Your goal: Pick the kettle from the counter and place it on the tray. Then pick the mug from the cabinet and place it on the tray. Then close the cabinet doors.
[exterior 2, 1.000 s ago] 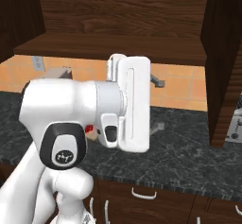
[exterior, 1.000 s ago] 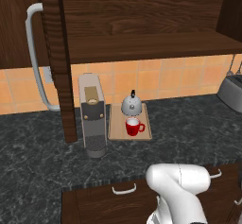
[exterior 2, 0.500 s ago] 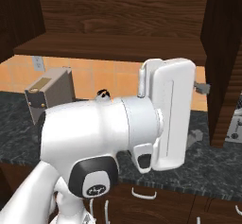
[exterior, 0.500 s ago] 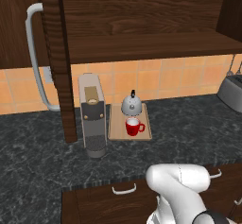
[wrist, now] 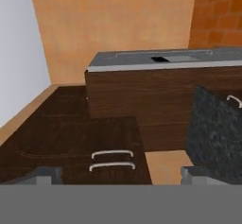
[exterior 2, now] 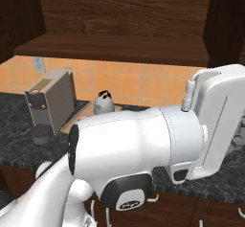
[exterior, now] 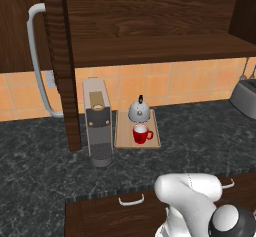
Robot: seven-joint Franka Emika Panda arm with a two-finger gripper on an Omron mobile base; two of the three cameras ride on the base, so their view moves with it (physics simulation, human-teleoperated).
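On counter [exterior: 200,136]: tray [exterior: 122,136] bearing kettle [exterior: 139,110], mug [exterior: 141,134].

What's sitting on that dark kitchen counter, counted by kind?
Kettle: 1
Red mug: 1
Wooden tray under both: 1
Coffee machine: 1
Toaster: 1
Total: 5
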